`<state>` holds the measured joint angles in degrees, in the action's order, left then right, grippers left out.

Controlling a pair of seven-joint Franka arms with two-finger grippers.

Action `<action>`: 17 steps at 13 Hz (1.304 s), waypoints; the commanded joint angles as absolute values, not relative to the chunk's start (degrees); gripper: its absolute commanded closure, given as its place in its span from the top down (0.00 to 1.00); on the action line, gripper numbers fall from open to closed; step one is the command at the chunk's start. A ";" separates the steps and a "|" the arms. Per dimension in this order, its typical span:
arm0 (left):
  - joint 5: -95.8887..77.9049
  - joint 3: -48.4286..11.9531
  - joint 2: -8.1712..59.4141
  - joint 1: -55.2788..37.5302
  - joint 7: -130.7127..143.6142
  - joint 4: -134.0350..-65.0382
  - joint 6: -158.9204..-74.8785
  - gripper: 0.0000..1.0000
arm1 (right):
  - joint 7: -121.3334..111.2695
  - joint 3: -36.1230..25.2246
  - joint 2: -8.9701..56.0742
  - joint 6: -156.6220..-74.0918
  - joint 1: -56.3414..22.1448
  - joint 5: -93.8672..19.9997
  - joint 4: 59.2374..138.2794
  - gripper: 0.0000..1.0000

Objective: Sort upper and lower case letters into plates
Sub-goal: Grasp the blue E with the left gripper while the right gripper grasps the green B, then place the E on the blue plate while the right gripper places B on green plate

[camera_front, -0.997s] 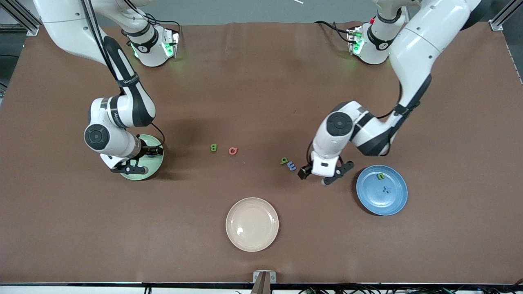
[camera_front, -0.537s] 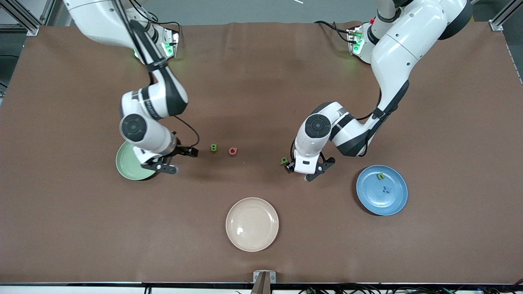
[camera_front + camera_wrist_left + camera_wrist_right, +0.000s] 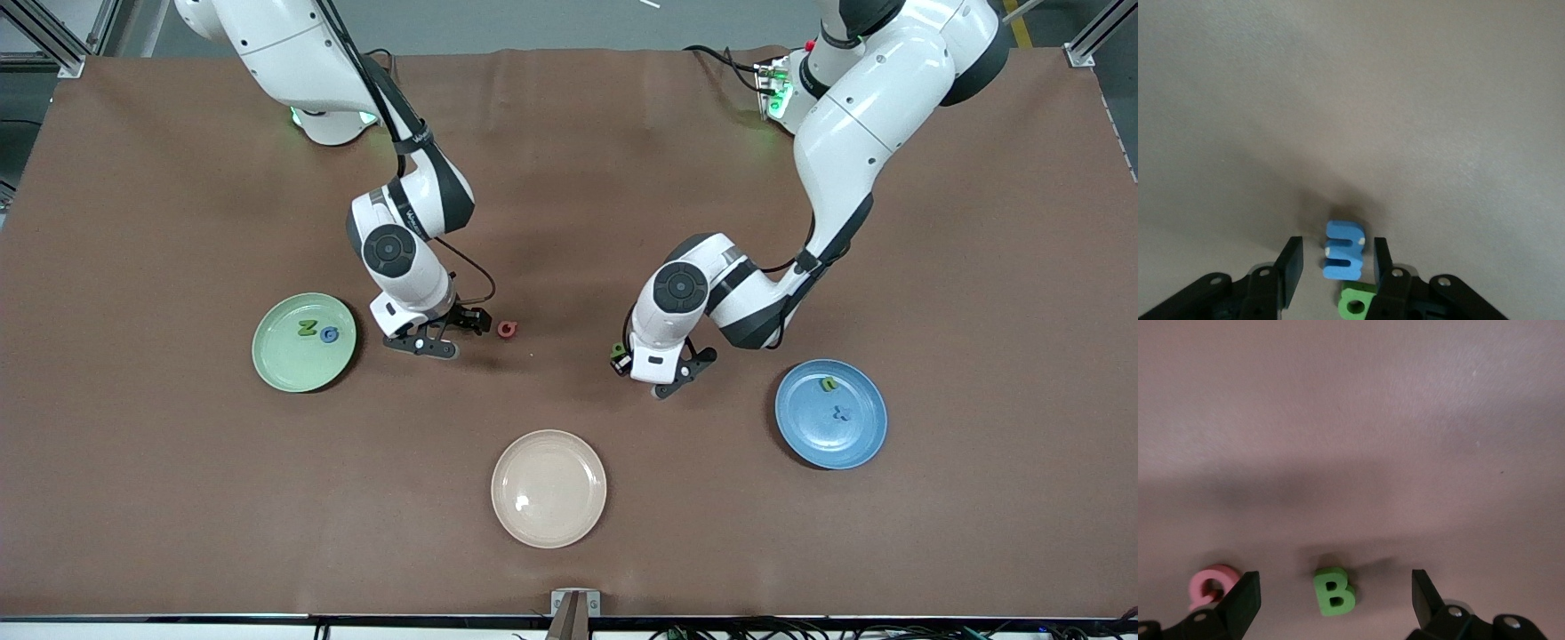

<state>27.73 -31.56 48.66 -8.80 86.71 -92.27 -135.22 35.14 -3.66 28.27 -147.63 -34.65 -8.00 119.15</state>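
Left gripper [image 3: 1333, 267]: narrow, fingers straddling blue letter [image 3: 1343, 249]; green letter [image 3: 1356, 304] half hidden; right gripper [image 3: 1331, 597]: wide, over green B [image 3: 1334, 591].

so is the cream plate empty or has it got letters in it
Empty. The cream plate shows only bare glaze in the front view, while the green plate and the blue plate each hold two letters.

pale green plate [image 3: 276, 369] and blue plate [image 3: 867, 440] (each holding two letters).
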 commanded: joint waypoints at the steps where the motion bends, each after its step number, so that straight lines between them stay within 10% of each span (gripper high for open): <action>1: 26.89 -31.20 49.39 -9.84 87.10 -90.44 -134.30 0.51 | 35.25 -4.22 27.51 -150.47 -36.82 -8.61 122.26 0.98; 6: 27.07 -31.11 50.62 -9.76 87.01 -90.53 -134.30 0.44 | 34.63 -4.39 28.12 -151.35 -38.76 -6.08 122.08 0.68; 10: 27.77 -31.11 49.57 -9.41 87.89 -90.26 -134.21 0.00 | 34.37 -4.39 28.91 -153.19 -38.06 -4.13 121.73 0.64; 12: 29.70 -30.33 47.39 -8.01 87.71 -90.18 -133.86 0.00 | 33.41 -4.48 28.92 -153.19 -37.97 -3.61 121.64 0.60; 17: 30.06 -29.88 40.45 -0.64 80.46 -88.94 -125.08 0.00 | 33.83 -4.48 28.83 -152.23 -37.88 -3.78 121.91 0.04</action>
